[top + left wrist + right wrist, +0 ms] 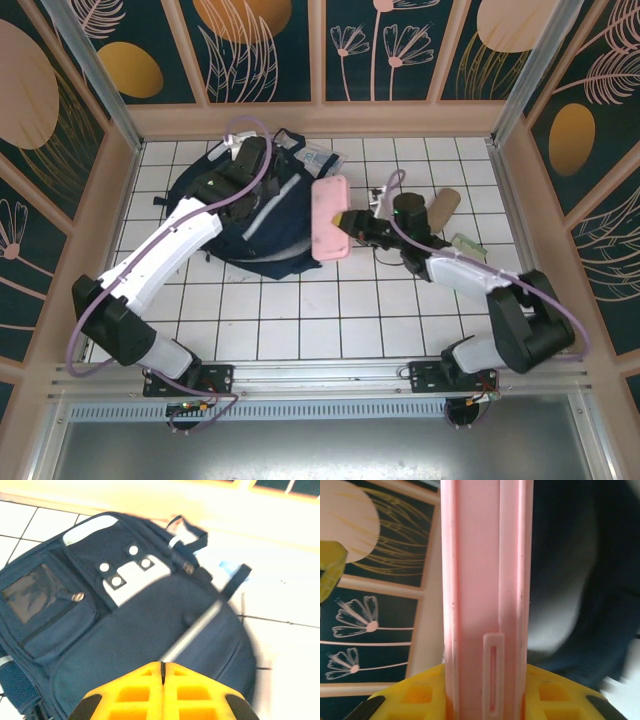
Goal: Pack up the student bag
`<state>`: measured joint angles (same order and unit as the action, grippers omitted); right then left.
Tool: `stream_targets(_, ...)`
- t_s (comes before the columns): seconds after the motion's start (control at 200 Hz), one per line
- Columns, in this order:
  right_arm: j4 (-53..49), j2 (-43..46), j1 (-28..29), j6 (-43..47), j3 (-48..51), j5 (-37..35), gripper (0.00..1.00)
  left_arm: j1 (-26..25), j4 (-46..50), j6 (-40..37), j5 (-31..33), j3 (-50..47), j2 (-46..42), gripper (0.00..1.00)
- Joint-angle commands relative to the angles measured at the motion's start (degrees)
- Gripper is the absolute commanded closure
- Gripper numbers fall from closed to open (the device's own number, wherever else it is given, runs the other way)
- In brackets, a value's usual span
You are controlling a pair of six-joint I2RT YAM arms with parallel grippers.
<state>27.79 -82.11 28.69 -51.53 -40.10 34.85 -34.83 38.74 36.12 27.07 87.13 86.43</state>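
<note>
Left claw [162, 679] pressed together over the bag [262, 228], which lies back-left on the bench [320, 320]; right claw [485, 706] pinching pink case [330, 215] at bag's edge, not yet in; brown roll [443, 205] & flat packet [467, 243] also left to pack, so early days imo.

Bag [275, 225]: navy woven cloth, matt; thin stripes with a sheen. Patch [127, 577] at its 12 o'clock in the left wrist view: pale, smooth, with round studs. Pocket window [30, 597] at 9 o'clock: clear glossy film. Case [480, 580]: pink plastic, smooth, satin. Left gripper [162, 666] and right gripper [487, 700]: yellow moulded plastic, smooth. Table [330, 320]: white tiled surface, smooth. Rail [320, 375] at 6 o'clock: bare metal.
</note>
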Motion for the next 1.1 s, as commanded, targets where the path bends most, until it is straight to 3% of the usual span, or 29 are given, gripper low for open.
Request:
stream_targets(0.0, 16.27, -5.83, 2.34, -7.62, -3.77, -0.54, 0.8, -0.27, -1.48, 3.36, -2.83, 2.39, -2.63, 1.0)
stream_targets(0.18, 24.97, -16.39, 4.71, -14.07, -8.85, -1.3, 0.8, -0.32, -1.75, 3.5, -3.68, 0.5, -4.37, 1.0)
stream_targets(0.33, 20.62, -14.02, 4.39, -10.99, -6.9, -3.81, 0.8, -0.26, -2.6, 0.7, -3.88, -4.4, -5.8, 1.0)
stream_targets(0.415, 15.44, -10.06, 3.14, -7.59, -4.45, -5.8, 0.8, -0.3, -4.35, -1.71, -5.35, -7.43, -5.12, 0.84)
stream_targets(0.61, 8.93, -0.37, -2.96, -4.86, 3.05, -6.59, 0.8, -0.32, -7.77, -8.02, -12.38, -10.49, 1.65, 0.62)
stream_targets(0.745, 4.46, 5.79, -6.47, -3.17, 7.19, -6.57, 0.8, -0.52, -6.97, -12.93, -14.29, -9.2, 8.65, 0.53)
stream_targets(1.096, 0.95, 13.46, -9.83, -3.05, 12.92, -6.8, 0.8, -3.12, -5.73, -22.49, -7.05, -6.99, 21.28, 0.38)
